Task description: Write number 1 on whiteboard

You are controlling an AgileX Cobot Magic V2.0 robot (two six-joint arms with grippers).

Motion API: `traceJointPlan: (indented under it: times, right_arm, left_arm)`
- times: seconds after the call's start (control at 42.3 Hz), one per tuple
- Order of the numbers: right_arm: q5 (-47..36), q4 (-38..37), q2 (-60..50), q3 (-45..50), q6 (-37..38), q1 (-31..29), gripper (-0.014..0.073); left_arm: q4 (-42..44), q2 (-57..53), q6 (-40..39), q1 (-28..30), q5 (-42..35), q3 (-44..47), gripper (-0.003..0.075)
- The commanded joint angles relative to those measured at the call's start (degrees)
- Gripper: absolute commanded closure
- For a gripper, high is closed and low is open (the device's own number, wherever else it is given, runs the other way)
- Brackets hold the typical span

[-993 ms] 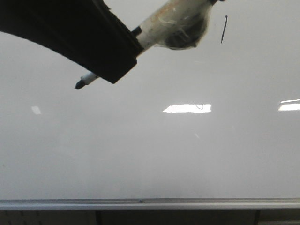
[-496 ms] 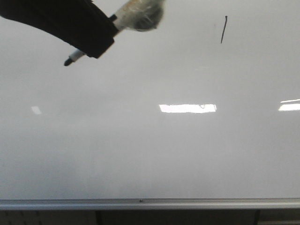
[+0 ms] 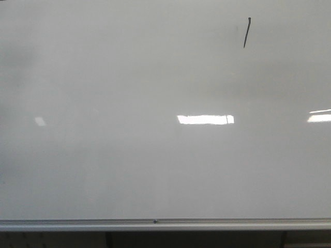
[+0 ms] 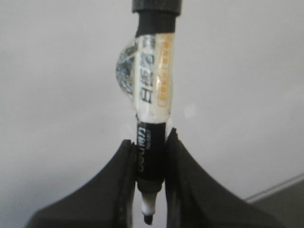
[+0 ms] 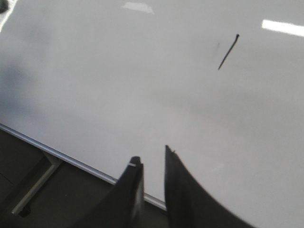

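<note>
The whiteboard [image 3: 129, 165] fills the front view, glossy white-grey. The number 1 [image 3: 246, 32] is a short, slanted black stroke near its upper right, and it also shows in the right wrist view as the number 1 [image 5: 228, 52]. My left gripper [image 4: 149, 137] is shut on a black marker [image 4: 151, 85] wrapped in clear tape, its uncapped tip sticking out past the fingers, with the whiteboard [image 4: 57, 71] behind it. My right gripper [image 5: 152, 154] hangs over the whiteboard [image 5: 118, 85] near its lower rail, its jaws a narrow gap apart with nothing between them. Neither gripper shows in the front view.
A silver aluminium rail [image 3: 155, 223] runs along the board's bottom edge, with a dark frame below it. Bright rectangular light reflections [image 3: 205, 119] lie on the board. The rail [image 5: 61, 154] and a dark support under it also show in the right wrist view.
The left arm with the marker has moved up and left out of the front view. The black stroke stays where it was.
</note>
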Motion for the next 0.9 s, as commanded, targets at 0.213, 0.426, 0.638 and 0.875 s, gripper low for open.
traceJointPlan:
  times: [0.213,0.426,0.638,0.875]
  right_arm:
    - [-4.46,0.70,-1.54,1.71,0.16,-1.12,0.0654]
    - [-4.39,0.70,-1.54,1.71,0.16,-1.12,0.0654]
    - [-4.10,0.70,-1.54,1.71,0.16,-1.12,0.0654]
    - [-3.99,0.70,-1.54,1.71,0.16,-1.12,0.0654]
  left_arm:
    - [-4.43,1.94,-1.00,7.47,-4.92,-1.86,0.0741]
    - [-5.91,9.49,-0.79,7.47,-8.83,-1.86,0.0741]
    - [-5.91,14.78,-0.54,7.47,-11.62,-1.86,0.0741]
    - [-5.91,18.73,0.75,6.17,-16.23,-1.86,0.0741]
